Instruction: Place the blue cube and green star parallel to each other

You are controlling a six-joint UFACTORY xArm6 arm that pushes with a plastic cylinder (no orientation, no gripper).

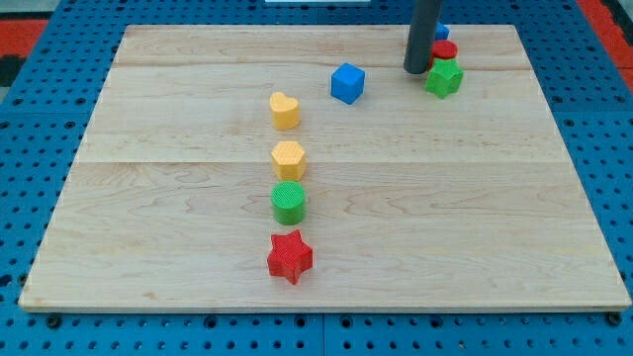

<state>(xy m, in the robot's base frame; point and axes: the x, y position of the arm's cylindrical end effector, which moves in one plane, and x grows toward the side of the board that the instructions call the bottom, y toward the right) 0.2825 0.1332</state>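
Observation:
The blue cube [347, 83] sits on the wooden board [475, 218] near the view's top, a little right of centre. The green star [444, 77] lies further right, near the top edge. My tip [416, 70] stands on the board just left of the green star, close to it, and well right of the blue cube. The rod rises out of the view's top.
A red round block [445, 49] and a partly hidden blue block [441, 32] sit just above the green star. A yellow heart [285, 110], yellow hexagon [288, 159], green cylinder [290, 202] and red star [290, 256] form a column left of centre.

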